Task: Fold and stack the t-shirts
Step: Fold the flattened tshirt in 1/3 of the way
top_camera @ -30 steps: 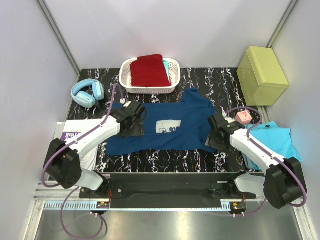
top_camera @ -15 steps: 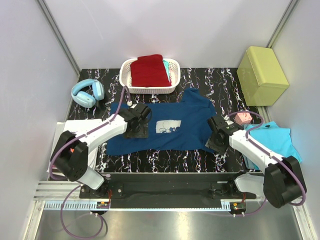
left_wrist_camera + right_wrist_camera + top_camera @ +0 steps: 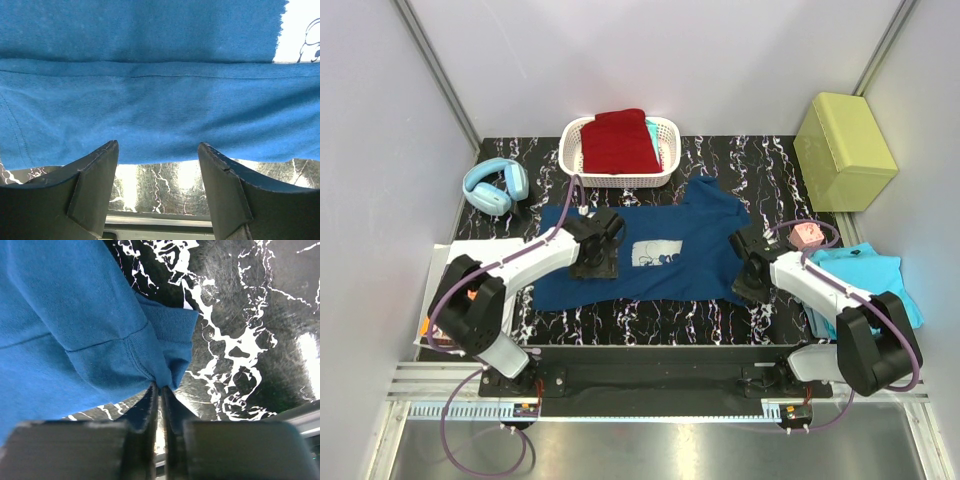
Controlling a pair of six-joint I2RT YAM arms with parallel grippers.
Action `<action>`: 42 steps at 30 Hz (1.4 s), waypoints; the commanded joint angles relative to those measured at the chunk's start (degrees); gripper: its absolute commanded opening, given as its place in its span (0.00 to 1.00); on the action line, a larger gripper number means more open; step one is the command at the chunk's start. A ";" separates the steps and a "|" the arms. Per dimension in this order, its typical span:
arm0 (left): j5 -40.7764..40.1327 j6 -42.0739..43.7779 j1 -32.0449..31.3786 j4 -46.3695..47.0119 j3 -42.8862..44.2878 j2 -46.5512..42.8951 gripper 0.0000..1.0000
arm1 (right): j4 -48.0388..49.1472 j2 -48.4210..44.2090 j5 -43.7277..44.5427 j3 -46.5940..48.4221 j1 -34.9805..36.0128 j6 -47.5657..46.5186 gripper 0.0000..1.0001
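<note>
My right gripper (image 3: 160, 391) has just pinched shut on a hem corner at the right edge of the navy t-shirt (image 3: 665, 255), which lies spread flat between my arms, print up. My left gripper (image 3: 157, 150) has slid rightward over the shirt's left half, fingers apart above its near hem, gripping nothing. One corner is secured, and I judge the fold waits on my left pinch.

**Enclosed work cell with a black, white-veined tabletop**

Plain pale grey walls close in the scene: a far wall (image 3: 650, 60), a left wall (image 3: 370, 150) and a right wall (image 3: 932, 120). Slim metal posts (image 3: 435, 70) mark the far corners. Between the walls lies a black tabletop (image 3: 770, 165) veined with white. A metal rail (image 3: 650, 410) runs along its near edge, with a brushed steel surface (image 3: 650, 452) nearest. The light is bright and even.
</note>
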 commanded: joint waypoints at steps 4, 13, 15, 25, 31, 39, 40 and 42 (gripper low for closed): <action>1.39 -0.03 -0.16 1.24 0.13 1.06 0.69 | -2.51 0.92 2.47 3.18 -0.06 2.21 0.00; 3.23 -0.91 -0.16 0.62 0.66 3.95 0.66 | -5.49 0.83 3.97 3.53 -0.15 3.18 0.00; 3.85 -1.00 -0.16 0.62 0.49 5.01 0.65 | -5.58 0.65 3.97 3.62 -0.15 3.27 0.00; 8.24 -1.26 -0.16 1.24 -0.04 10.19 0.47 | -7.51 -1.80 4.84 3.44 -0.15 4.85 0.00; 9.04 -1.35 -0.07 1.24 -0.74 12.22 0.31 | -11.98 -2.95 8.27 4.40 -0.15 8.27 0.00; 8.95 -1.61 0.63 1.15 -1.45 12.57 0.31 | -17.26 -2.86 11.96 6.60 -0.15 11.96 0.00; 8.95 -1.62 0.72 1.15 -1.62 12.40 0.31 | -17.71 -3.04 12.31 6.69 -0.15 12.49 0.00; 8.86 -1.62 0.89 1.15 -1.80 12.31 0.32 | -18.59 -4.09 13.28 6.87 -0.15 14.07 0.00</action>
